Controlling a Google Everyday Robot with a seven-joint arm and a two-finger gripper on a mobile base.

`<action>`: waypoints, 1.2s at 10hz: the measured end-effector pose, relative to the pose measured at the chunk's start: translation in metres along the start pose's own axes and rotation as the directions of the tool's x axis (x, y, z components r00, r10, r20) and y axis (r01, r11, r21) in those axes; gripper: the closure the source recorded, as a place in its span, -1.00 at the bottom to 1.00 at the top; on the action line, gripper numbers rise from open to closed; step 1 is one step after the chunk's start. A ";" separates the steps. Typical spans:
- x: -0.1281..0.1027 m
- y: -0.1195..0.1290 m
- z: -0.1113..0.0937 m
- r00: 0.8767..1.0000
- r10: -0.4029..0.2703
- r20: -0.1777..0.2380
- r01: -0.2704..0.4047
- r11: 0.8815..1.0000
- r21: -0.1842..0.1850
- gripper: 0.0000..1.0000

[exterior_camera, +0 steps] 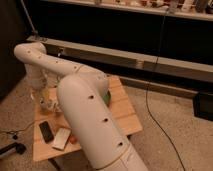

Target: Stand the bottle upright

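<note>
The bottle (61, 138) is a whitish, slender shape lying flat near the front left of the small wooden table (125, 117), right beside a black phone-like slab (46, 131). My white arm bends at its elbow at the far left and comes down over the table's back left. The gripper (43, 99) hangs there well above the tabletop, well behind the bottle and apart from it. A small whitish thing (50, 105) sits under the gripper; I cannot tell what it is.
An orange-red object (74, 139) lies just right of the bottle, partly hidden by my arm. Something green (108, 98) shows behind the arm at mid-table. A black cable (155, 100) runs across the floor on the right. A long dark counter stands behind.
</note>
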 end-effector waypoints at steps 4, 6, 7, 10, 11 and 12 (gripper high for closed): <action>-0.003 0.003 -0.004 0.999 0.014 0.046 -0.015 1.000 0.022 -0.38; -0.004 0.003 -0.004 0.999 0.014 0.046 -0.015 1.000 0.021 -0.46; -0.004 0.002 -0.004 0.999 0.014 0.047 -0.015 1.000 0.021 -0.46; -0.005 0.004 -0.002 0.995 0.030 0.100 -0.034 0.999 0.042 -0.60; -0.003 0.007 -0.001 0.990 0.045 0.131 -0.053 0.997 0.053 -0.60; -0.004 0.006 -0.001 0.990 0.044 0.135 -0.052 0.997 0.056 -0.60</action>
